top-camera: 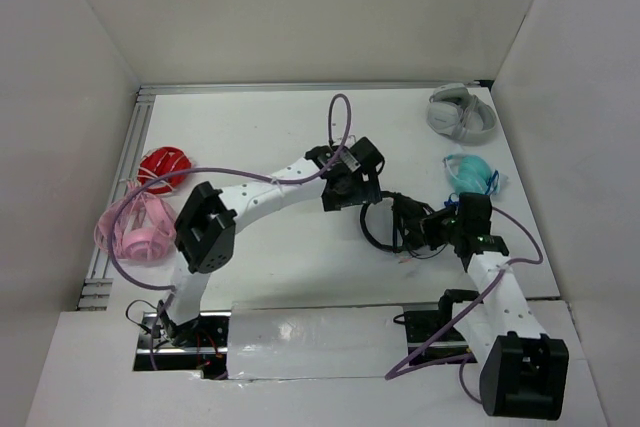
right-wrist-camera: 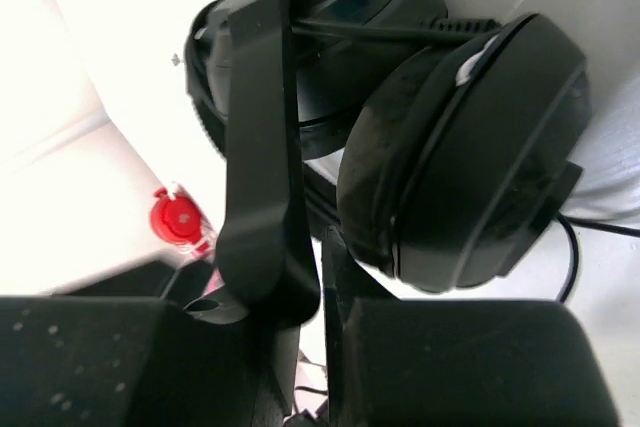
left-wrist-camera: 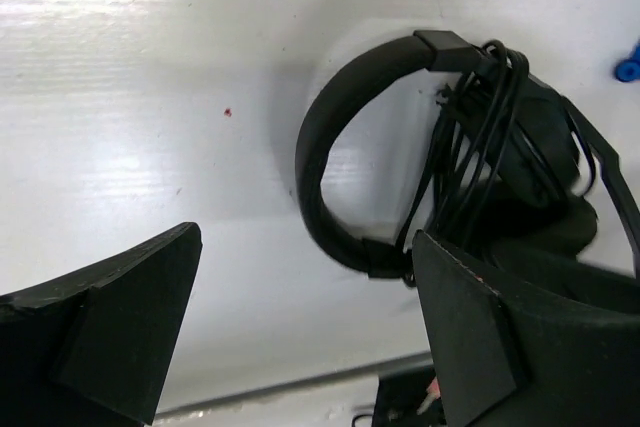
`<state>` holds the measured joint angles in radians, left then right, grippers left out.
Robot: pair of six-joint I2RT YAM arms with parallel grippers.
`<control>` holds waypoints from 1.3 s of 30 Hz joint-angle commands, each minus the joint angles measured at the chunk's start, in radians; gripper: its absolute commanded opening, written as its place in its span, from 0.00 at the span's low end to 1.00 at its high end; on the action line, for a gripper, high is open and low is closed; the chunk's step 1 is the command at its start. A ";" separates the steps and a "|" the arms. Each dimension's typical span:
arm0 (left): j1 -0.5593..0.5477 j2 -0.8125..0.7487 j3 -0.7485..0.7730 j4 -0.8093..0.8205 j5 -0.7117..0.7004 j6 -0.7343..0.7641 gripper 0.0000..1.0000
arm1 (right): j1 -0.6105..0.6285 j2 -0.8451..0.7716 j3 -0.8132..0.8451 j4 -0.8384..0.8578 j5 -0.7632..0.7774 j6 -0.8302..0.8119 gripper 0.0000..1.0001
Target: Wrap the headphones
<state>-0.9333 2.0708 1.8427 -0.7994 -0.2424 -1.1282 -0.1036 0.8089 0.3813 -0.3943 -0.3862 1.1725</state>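
My right gripper (top-camera: pixel 428 230) clamps the headphones (top-camera: pixel 388 229) by the headband, and the left gripper (top-camera: pixel 343 193) hovers open. The cable (left-wrist-camera: pixel 470 147) seems mostly wound; next I must secure its loose end.

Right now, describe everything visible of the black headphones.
The headphones are a black over-ear headset at the middle-right of the white table. A thin matte headband arcs between two round padded earcups, which sit folded close together. The thin black cable is looped in several strands across the cups. The right gripper looks closed on it near one end of the headband. The left gripper is open above it, not touching.
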 commanded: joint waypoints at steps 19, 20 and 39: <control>0.011 -0.296 -0.190 0.034 0.032 0.045 0.99 | 0.507 -0.002 0.450 -0.132 0.499 -0.188 0.65; 0.010 -0.313 -0.195 0.034 0.031 0.045 0.99 | 0.513 -0.013 0.464 -0.136 0.512 -0.198 0.71; 0.050 -1.052 -0.533 0.006 0.077 0.211 0.99 | 0.527 -0.226 0.556 -0.161 0.618 -0.424 1.00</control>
<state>-0.9001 1.1603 1.3491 -0.7963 -0.2028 -0.9642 0.4099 0.5953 0.8845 -0.5694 0.2245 0.8219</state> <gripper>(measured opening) 0.993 0.994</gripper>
